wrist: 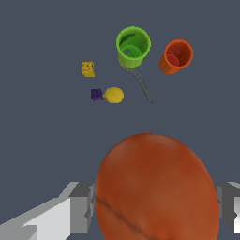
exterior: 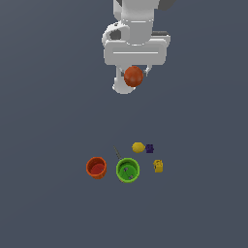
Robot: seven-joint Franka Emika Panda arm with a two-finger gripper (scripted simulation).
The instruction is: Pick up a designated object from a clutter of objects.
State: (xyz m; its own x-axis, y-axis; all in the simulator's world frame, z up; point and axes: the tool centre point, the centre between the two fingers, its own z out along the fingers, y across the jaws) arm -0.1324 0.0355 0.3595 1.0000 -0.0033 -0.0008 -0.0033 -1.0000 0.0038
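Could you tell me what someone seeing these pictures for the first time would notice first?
The orange-red ball stands out, clamped in the end effector and held apart from the clutter; it fills much of the wrist view. Next come the bright green cup and orange-red cup, upright side by side on the grey surface.

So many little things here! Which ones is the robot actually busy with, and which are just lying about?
Busy with:
- gripper, shut on the orange-red ball
- orange-red ball, held up away from the rest

Lying about:
- orange-red cup
- green cup
- yellow lemon
- dark purple piece, beside the lemon
- yellow block
- thin dark stick
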